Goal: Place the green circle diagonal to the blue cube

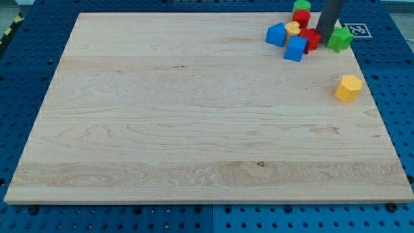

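Observation:
The green circle (301, 6) lies at the view's top edge, right of centre, touching a red cylinder (301, 18) just below it. The blue cube (296, 48) sits lower in the same cluster, against a red block (312, 40). My tip (322, 35) is at the end of the dark rod that comes down from the view's top. It stands between the red block and a green star-like block (339, 39), to the right of and below the green circle, and up and to the right of the blue cube.
A second blue block (277, 34) and a small yellow block (293, 28) sit at the cluster's left. A yellow hexagonal block (348, 88) stands alone near the board's right edge. The wooden board (194, 129) lies on a blue pegboard table.

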